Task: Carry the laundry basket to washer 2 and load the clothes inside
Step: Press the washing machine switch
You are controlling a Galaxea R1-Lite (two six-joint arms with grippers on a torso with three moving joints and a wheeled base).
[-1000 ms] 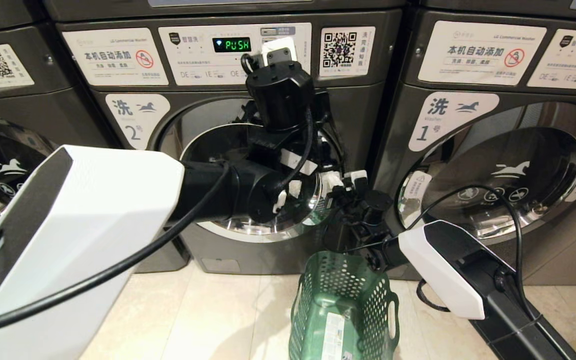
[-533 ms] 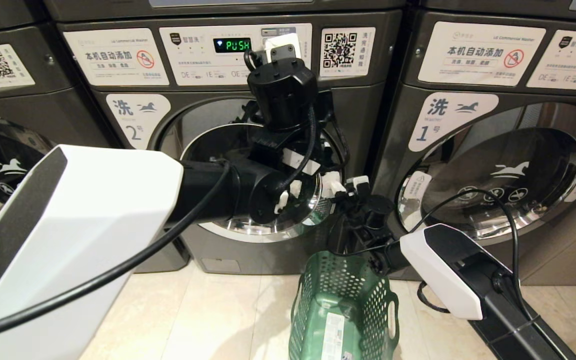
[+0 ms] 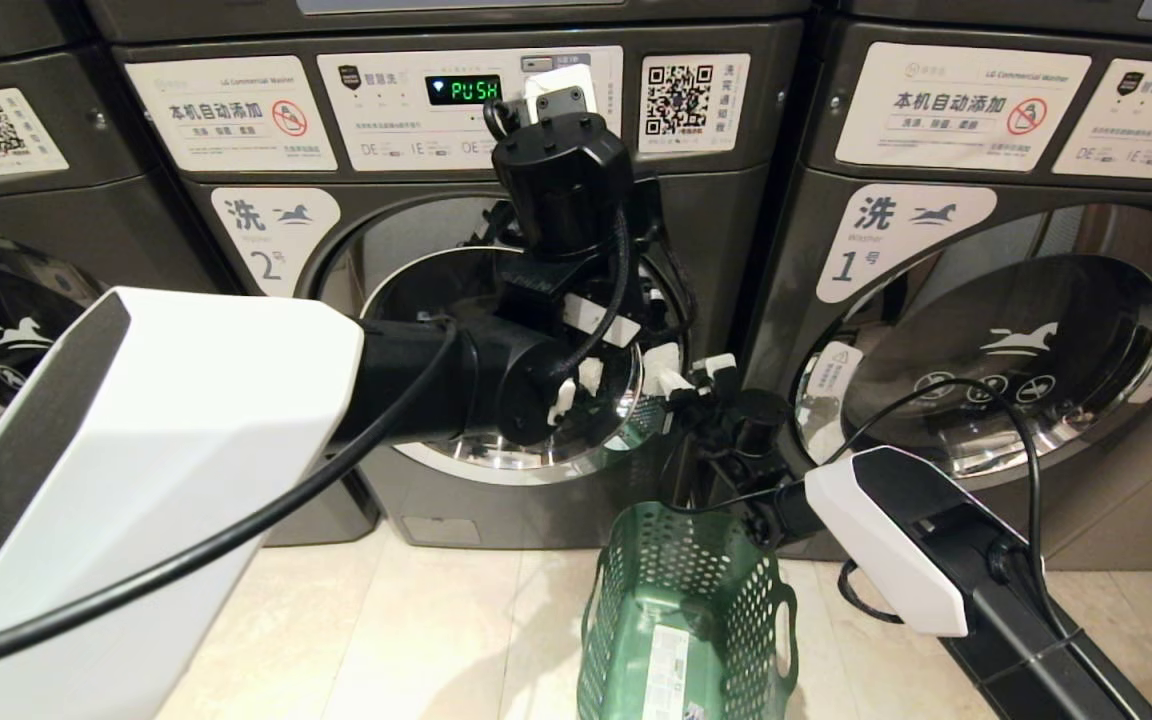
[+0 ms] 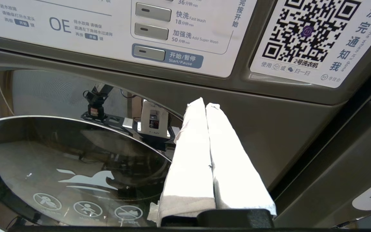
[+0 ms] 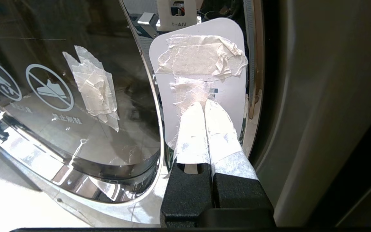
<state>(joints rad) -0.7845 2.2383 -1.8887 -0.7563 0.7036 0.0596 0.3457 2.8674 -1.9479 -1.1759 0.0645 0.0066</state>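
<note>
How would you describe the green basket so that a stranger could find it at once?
Look at the row of grey washing machines along the wall. On the pale floor in front, between the machine marked 2 and the machine marked 1, lies the basket. It is the only green thing there, with round holes in its walls.

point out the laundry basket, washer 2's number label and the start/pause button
laundry basket [image 3: 681,610]: head view, on its perforated green wall
washer 2's number label [image 3: 274,240]: head view, on the white sticker by the numeral
start/pause button [image 4: 148,53]: left wrist view, on the grey key
</note>
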